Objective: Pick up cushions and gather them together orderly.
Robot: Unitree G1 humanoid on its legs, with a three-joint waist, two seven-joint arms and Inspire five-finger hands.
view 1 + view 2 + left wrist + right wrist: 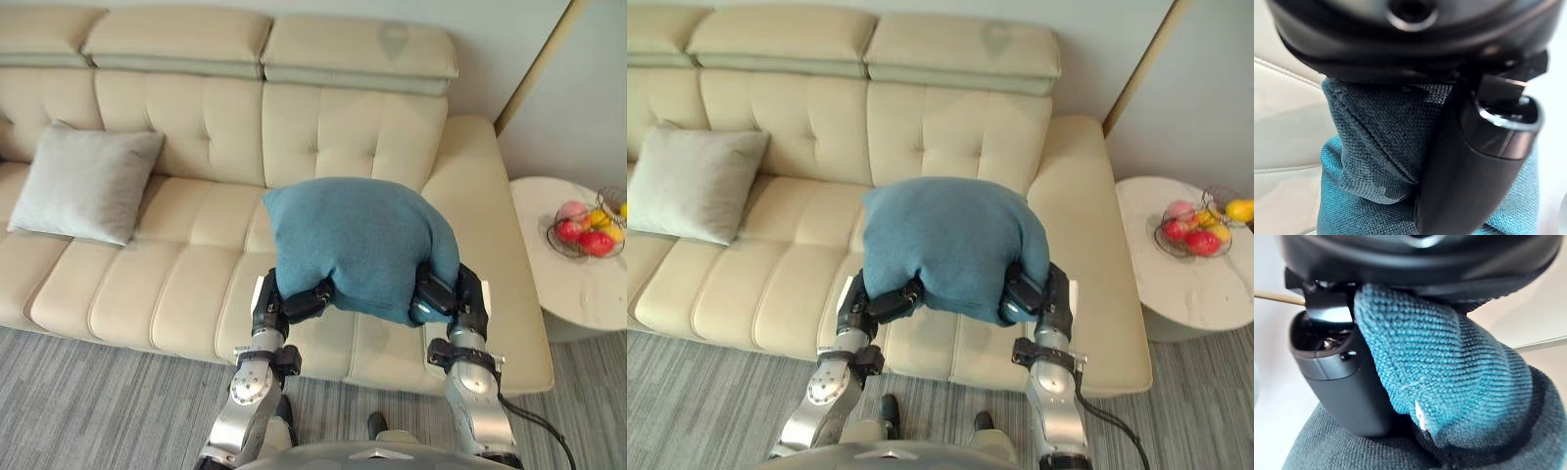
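I count two cushions. Blue cushion (358,245) up over sofa (196,284) seat, left hand (294,304) and right hand (441,294) each pinching one lower corner; a black finger of each showing in front. Grey cushion (86,184) leans on backrest, well apart.

Soft, even light bathes the cream sofa (176,284), the blue cushion (358,240) casting faint shade at 6 o'clock, highlights glinting on the left hand (1474,171).

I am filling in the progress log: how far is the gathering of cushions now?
Done: the blue cushion looks lifted off the sofa. In hand: the left hand and right hand pinch its lower corners, holding it over the right seat. Left: the grey cushion leans alone at the sofa's left end, apart from it; the blue one probably goes beside it.
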